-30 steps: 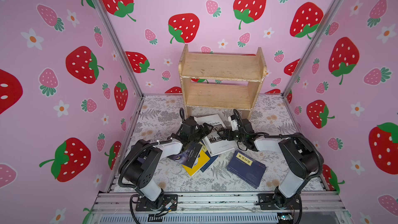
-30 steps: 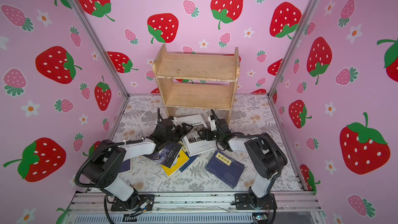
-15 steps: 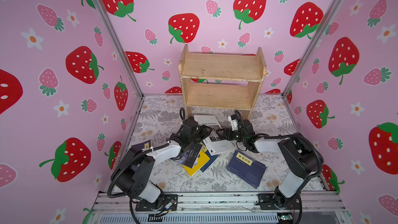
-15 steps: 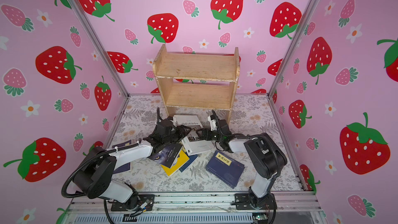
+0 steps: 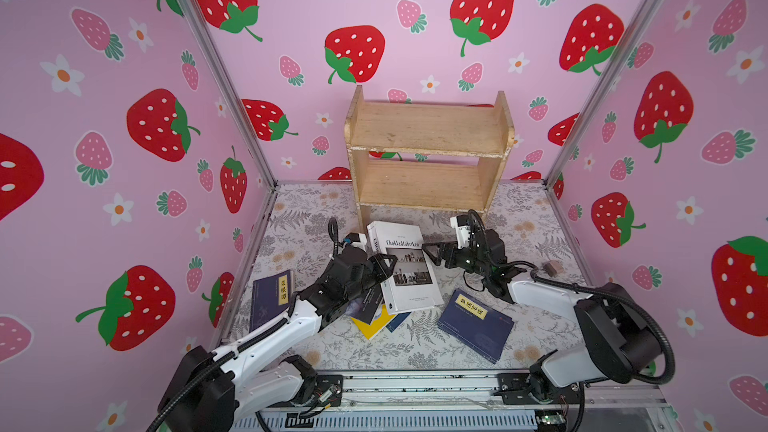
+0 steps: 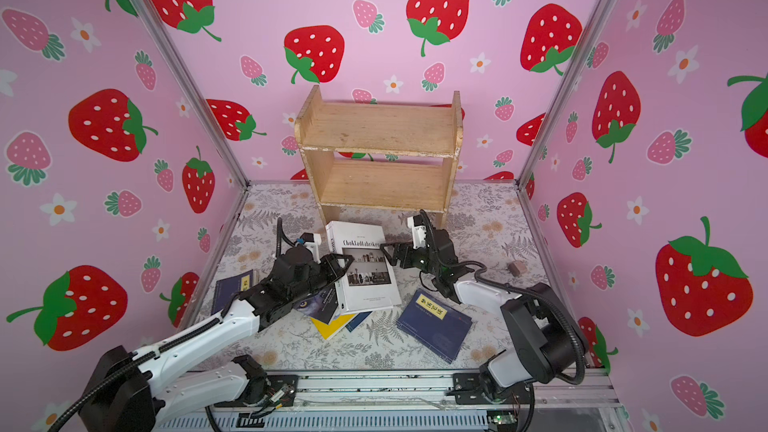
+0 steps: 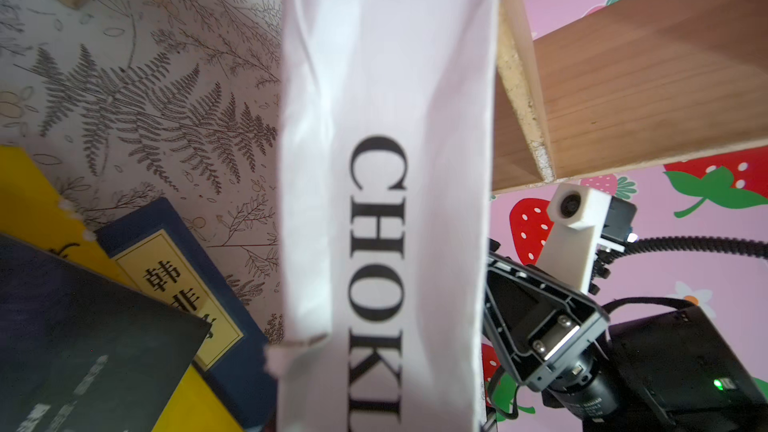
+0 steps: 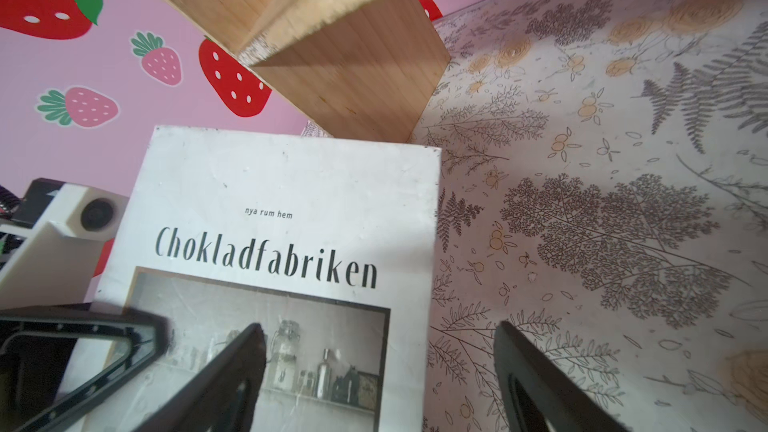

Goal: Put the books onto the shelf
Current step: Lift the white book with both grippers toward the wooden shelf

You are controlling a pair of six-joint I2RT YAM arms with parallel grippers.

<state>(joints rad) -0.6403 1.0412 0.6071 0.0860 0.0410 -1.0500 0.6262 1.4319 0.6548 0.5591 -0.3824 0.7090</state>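
The thick white Chokladfabriken book (image 5: 405,268) hangs tilted in front of the empty wooden shelf (image 5: 428,151), its lower end above a pile with the wolf-face book (image 6: 318,303) and the yellow book (image 5: 372,326). My left gripper (image 5: 388,261) is shut on its spine edge, and the spine (image 7: 386,160) fills the left wrist view. My right gripper (image 8: 378,326) is open at the book's other long edge, one finger over the cover and one over the table. Two navy books lie flat, one at the right (image 5: 476,326) and one at the left (image 5: 270,297).
A small brown block (image 5: 552,268) lies on the fern-print table near the right wall. Pink strawberry walls close in three sides. A metal rail (image 5: 415,384) with both arm bases runs along the front. The shelf's leg (image 8: 353,76) stands just beyond the white book.
My left gripper has closed on the white book's spine edge, and the book has tipped up off the table. The right gripper has stayed open and has moved up.
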